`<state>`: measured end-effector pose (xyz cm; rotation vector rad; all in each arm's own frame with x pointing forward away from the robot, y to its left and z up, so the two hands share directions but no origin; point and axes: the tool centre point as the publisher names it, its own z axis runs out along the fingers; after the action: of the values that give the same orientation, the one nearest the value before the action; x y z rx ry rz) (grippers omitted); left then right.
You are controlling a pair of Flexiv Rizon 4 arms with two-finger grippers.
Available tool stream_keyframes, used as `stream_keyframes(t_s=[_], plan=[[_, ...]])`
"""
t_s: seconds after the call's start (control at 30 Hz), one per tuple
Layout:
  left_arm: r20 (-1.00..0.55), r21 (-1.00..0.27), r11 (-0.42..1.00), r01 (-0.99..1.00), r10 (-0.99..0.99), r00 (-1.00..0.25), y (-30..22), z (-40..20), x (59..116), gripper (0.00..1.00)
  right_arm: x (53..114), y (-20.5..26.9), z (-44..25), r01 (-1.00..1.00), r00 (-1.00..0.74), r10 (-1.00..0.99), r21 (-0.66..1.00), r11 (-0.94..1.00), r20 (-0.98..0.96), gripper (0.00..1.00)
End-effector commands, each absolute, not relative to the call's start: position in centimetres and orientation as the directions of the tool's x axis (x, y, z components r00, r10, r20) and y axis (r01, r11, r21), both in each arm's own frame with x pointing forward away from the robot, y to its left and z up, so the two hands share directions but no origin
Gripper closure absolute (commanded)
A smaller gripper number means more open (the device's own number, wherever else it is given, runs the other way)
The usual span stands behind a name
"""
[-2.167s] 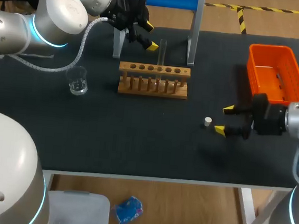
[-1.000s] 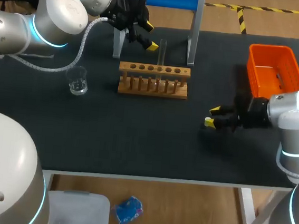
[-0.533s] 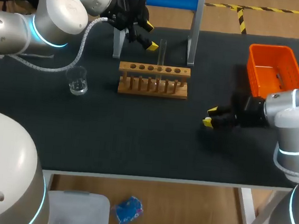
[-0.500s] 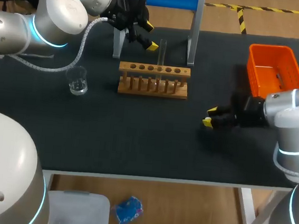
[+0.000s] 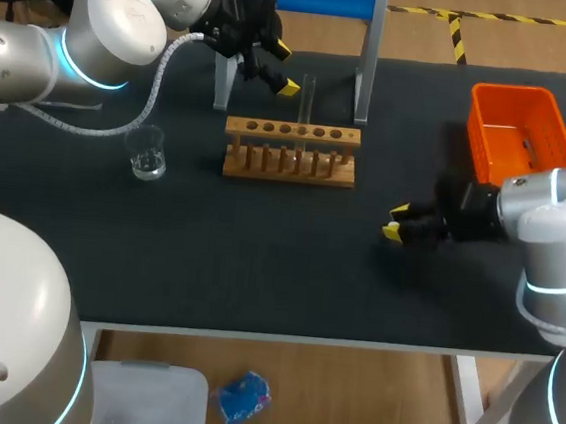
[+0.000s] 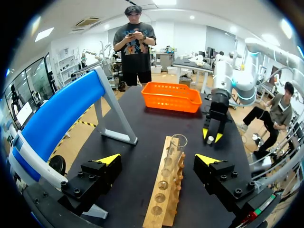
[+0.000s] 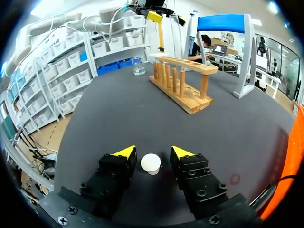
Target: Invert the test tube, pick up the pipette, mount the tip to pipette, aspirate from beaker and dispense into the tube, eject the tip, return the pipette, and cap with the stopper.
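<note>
Stopper (image 7: 151, 163) is sitting upright on the table (image 5: 257, 270), well apart from the tube (image 5: 307, 96) it has to cap, and that gap is where we are expecting the trouble. It is small, round and light, so if we are closing off-centre it could squirt out sideways or roll away across the cloth. If we are pinching it tilted or too low, it may not be seating squarely in the tube's mouth later. The tube is standing tall in the rack (image 5: 289, 152), so pressing at an angle could be tipping or cracking the glass. Our left gripper (image 6: 157, 159) is hanging right beside that tube, so our two arms could be crowding each other there. Our right gripper (image 7: 153, 152) is lying low over the table with the stopper between its yellow tips. The fingers are parted only a little, with a thin gap showing on each side, so we are judging it released and gripping nothing yet. The left gripper is spread wide and holding nothing.
</note>
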<state>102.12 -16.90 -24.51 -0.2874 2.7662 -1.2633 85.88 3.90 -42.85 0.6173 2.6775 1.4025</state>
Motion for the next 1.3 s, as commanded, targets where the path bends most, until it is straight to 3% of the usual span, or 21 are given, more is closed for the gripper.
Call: stream_keyframes(t_s=[0.03,0.23,0.37,0.53,0.67,0.7,0.73,1.3], plan=[[0.002,-0.753,0.644,-0.136,-0.205,-0.979,-16.9,-24.4,102.2,0.0,85.6,3.8,-42.8,0.326,-0.916,0.377,0.795,0.511,0.134,0.53],[0.002,-0.753,0.644,-0.136,-0.205,-0.979,-16.9,-24.4,102.2,0.0,85.5,3.7,-42.9,0.331,-0.915,0.38,0.794,0.51,0.137,0.55],[0.002,-0.753,0.644,-0.136,-0.205,-0.979,-16.9,-24.4,102.2,0.0,85.5,3.7,-42.8,0.329,-0.915,0.38,0.795,0.51,0.135,0.65],[0.002,-0.753,0.644,-0.136,-0.205,-0.979,-16.9,-24.4,102.2,0.0,85.4,3.7,-42.6,0.328,-0.916,0.378,0.793,0.514,0.133,0.69],[0.002,-0.753,0.644,-0.136,-0.205,-0.979,-16.9,-24.4,102.2,0.0,85.3,3.7,-42.5,0.328,-0.916,0.379,0.79,0.518,0.132,0.89],[0.002,-0.753,0.644,-0.136,-0.205,-0.979,-16.9,-24.4,102.2,0.0,85.3,3.7,-42.5,0.329,-0.916,0.38,0.789,0.519,0.132,0.98],[0.002,-0.753,0.644,-0.136,-0.205,-0.979,-16.9,-24.4,102.2,0.0,85.3,3.7,-42.5,0.33,-0.915,0.381,0.789,0.519,0.132,1.0],[0.002,-0.753,0.644,-0.136,-0.205,-0.979,-16.9,-24.4,102.2,0.0,85.5,3.1,-39.0,0.312,-0.932,0.339,0.766,0.562,0.13,1.0]])
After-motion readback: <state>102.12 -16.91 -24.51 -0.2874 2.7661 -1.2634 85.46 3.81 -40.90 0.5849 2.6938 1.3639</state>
